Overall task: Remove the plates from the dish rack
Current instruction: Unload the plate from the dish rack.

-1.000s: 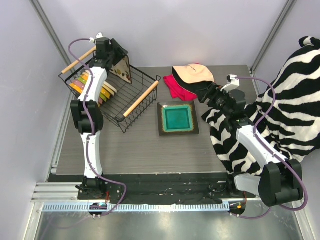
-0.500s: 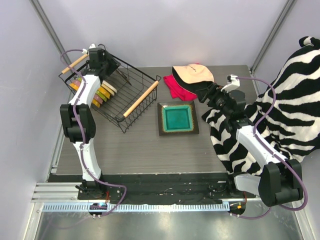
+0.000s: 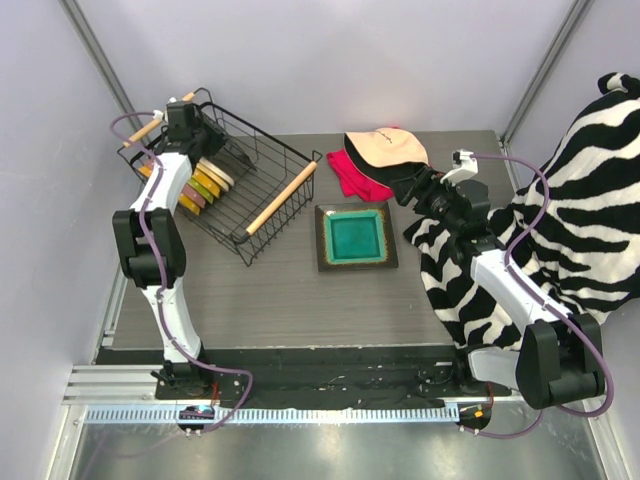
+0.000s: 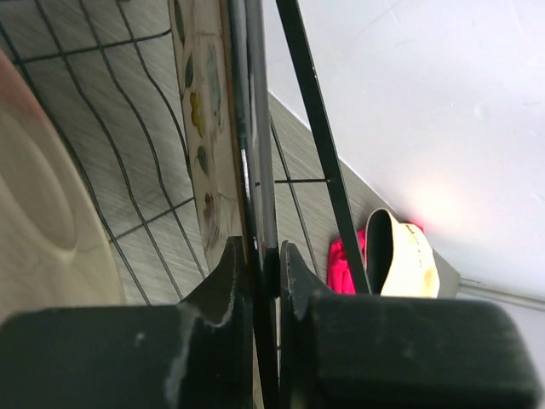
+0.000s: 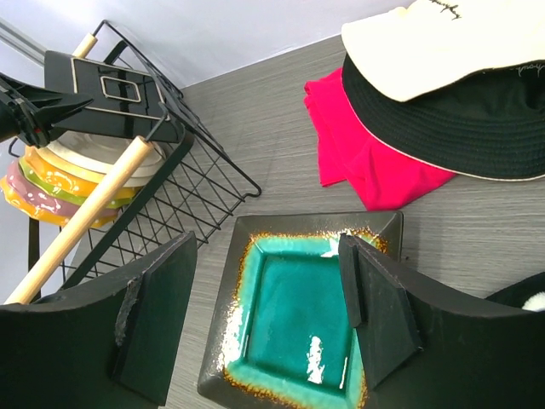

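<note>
The left gripper [image 4: 262, 273] was pinched shut on the thin rim of the square flowered plate [image 4: 200, 128], which stood on edge in the dish rack's [image 3: 283, 197] far corner. Its face was mostly cut off, and the wrist hid it from overhead. Round scalloped plates [image 3: 205, 185] stood beside it. The right gripper [image 5: 264, 311] hung wide open and empty above a teal square plate [image 3: 357, 237]. A cream-and-black cap [image 3: 388, 148], pink cloth [image 3: 350, 175] and zebra fabric [image 3: 570, 200] crowded the grey table [image 3: 300, 300].

White links [image 3: 172, 315], black joints [image 3: 140, 250], purple cables [image 3: 248, 385] — left gripper [image 4: 264, 256], right gripper [image 5: 266, 256] matte black
</note>
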Robot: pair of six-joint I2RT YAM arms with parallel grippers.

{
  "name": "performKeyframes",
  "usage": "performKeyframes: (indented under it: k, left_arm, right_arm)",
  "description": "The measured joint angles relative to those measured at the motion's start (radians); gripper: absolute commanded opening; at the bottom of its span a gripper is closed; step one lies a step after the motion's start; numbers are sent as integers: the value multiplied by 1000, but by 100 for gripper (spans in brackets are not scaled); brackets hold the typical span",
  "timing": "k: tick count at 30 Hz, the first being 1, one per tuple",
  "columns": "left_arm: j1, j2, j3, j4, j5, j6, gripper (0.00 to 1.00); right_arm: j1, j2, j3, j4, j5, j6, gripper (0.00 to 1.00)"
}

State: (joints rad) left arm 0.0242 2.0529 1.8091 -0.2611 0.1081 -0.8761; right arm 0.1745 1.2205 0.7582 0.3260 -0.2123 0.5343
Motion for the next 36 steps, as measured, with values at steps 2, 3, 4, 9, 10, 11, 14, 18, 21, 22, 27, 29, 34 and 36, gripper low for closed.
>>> performKeyframes:
  k: [2,3,4,9,10,11,14,18,21,22,27,29,34,36]
  left_arm:
    - [0,-6,-3,-1,-4,-24,0]
    - [0,-8,-6,2,-3,-15,0]
    - [1,-8,-9,3,-2,-7,0]
    - [1,-48,-87,64,9,24,0]
    - [1,-60,-106,74,16,29,0]
    - [1,-70,-119,80,21,37,0]
    - [1,-101,-152,92,40,90,0]
    - [3,-139,-201,109,60,143,0]
    - [4,-164,-237,124,76,161,0]
    - [3,-173,-249,134,85,169,0]
    - [1,-216,-281,168,133,198,0]
    - [-2,-234,-286,170,140,205,0]
    - [0,-267,-303,165,144,220,0]
    - [-1,-282,-312,158,144,233,0]
  right_arm:
    - [0,8,0,2,-1,0,75]
    - [0,11,0,3,-2,0,75]
    - [0,13,0,3,-3,0,75]
    - [0,17,0,3,-8,0,75]
    - [0,17,0,3,-8,0,75]
    - [0,17,0,3,-9,0,75]
    - [0,17,0,3,-10,0,75]
    - [0,16,0,3,-10,0,75]
    - [0,16,0,1,-10,-1,75]
    - [0,14,0,-3,-10,-1,75]
    - [0,-8,0,-16,-6,-3,75]
    - [0,-19,0,-18,-6,-5,75]
    - [0,-42,-1,-21,-3,-5,75]
    - [0,-52,-1,-24,0,-6,75]
